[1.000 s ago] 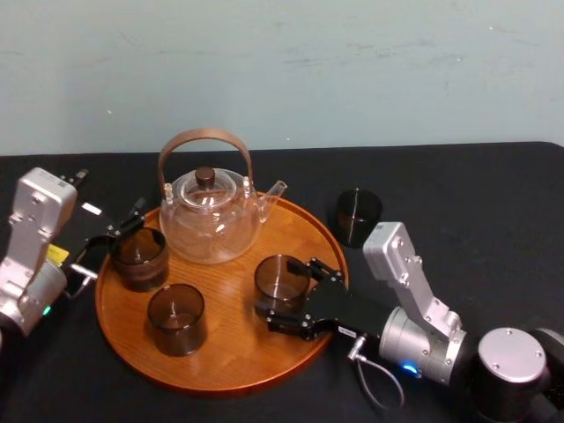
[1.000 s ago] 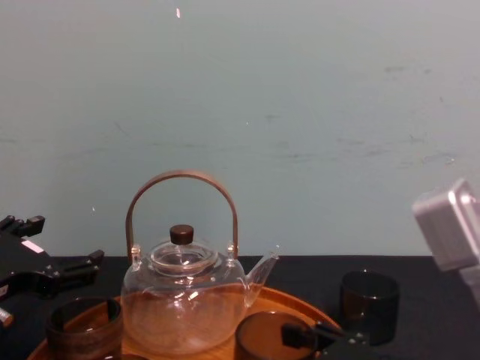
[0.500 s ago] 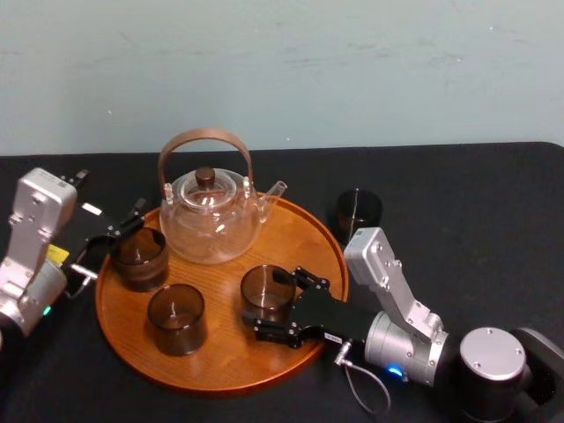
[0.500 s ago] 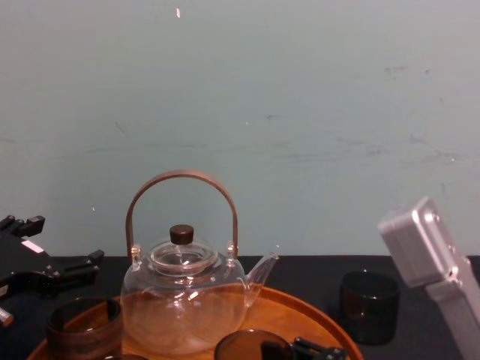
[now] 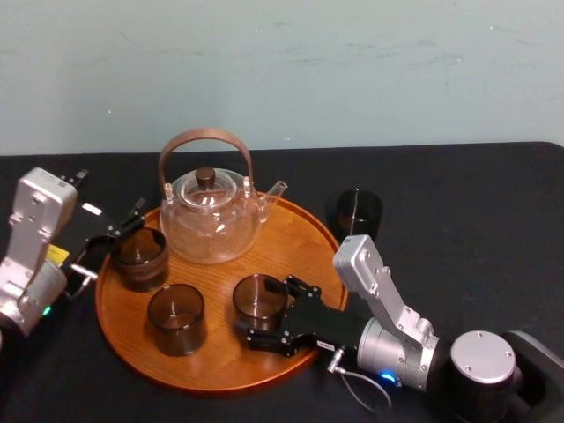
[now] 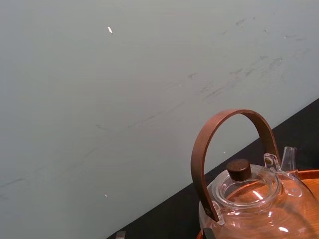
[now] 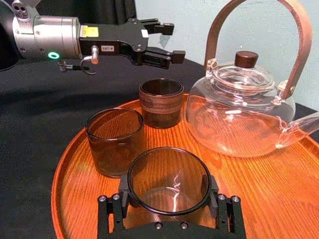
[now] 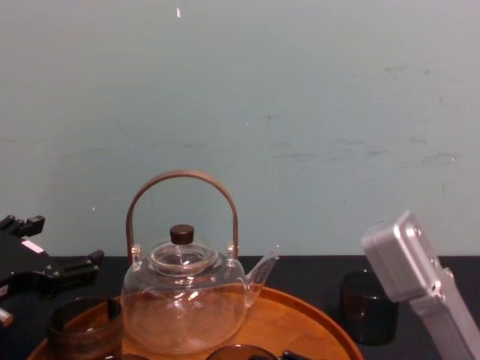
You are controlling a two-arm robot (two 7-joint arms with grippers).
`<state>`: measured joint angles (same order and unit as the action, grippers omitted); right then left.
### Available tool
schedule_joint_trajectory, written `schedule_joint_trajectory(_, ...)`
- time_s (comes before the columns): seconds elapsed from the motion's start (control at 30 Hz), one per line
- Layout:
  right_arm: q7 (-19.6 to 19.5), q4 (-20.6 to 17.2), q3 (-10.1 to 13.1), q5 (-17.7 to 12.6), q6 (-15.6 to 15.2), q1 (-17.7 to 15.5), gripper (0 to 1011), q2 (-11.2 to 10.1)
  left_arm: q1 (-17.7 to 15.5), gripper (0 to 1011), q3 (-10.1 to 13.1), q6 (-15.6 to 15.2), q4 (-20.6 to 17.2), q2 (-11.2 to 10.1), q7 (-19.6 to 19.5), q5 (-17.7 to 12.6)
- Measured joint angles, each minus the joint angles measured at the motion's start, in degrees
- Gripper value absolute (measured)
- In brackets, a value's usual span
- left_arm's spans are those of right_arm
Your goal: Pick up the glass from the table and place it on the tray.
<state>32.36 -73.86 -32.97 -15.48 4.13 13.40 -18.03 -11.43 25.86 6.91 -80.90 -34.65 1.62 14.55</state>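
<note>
My right gripper [image 5: 264,310] is shut on a clear smoky glass [image 5: 257,298], whose walls fill the space between its black fingers [image 7: 110,215]. It holds the glass [image 7: 168,180] low over the front middle of the round orange-brown tray [image 5: 295,236]; whether the glass's base touches the wood I cannot tell. The tray [image 7: 279,191] lies on the black-clothed table [image 5: 458,203]. My left gripper [image 5: 119,231] stands open at the tray's left edge, just behind a ribbed brown cup [image 5: 139,257], with nothing between its fingers. The left gripper [image 7: 174,42] also appears beyond that cup [image 7: 161,102].
A clear glass teapot [image 5: 210,216] with a brown hoop handle stands at the back of the tray. A second smoky glass [image 5: 176,317] sits at the tray's front left. Another dark glass [image 5: 357,214] stands on the cloth just right of the tray's back edge.
My right gripper has carried the glass to the left and a little nearer, farther in over the tray. The left arm, teapot and other cups have stayed put.
</note>
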Motion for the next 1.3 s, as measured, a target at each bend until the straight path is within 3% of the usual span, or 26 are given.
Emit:
schedule_joint_trajectory(0.43,-0.06,-0.03,0.09,-0.04,0.01,-0.01,907,-0.01,0.0,1001,0.0,0.0,0.0,0.0,0.0,0.0)
schedule_joint_trajectory(0.6,-0.09,-0.04,0.11,-0.06,0.01,-0.02,999,-0.01,0.0,1001,0.0,0.0,0.0,0.0,0.0,0.0)
schedule_joint_trajectory(0.9,-0.08,-0.13,0.23,-0.19,0.18,-0.14,1002,-0.14,0.0,1001,0.0,0.0,0.0,0.0,0.0,0.0)
schedule_joint_trajectory(1.3,-1.2,-6.58,2.43,-0.82,1.43,-2.67,1002,-3.06,0.0,1002,0.0,0.0,0.0,0.0,0.0,0.0)
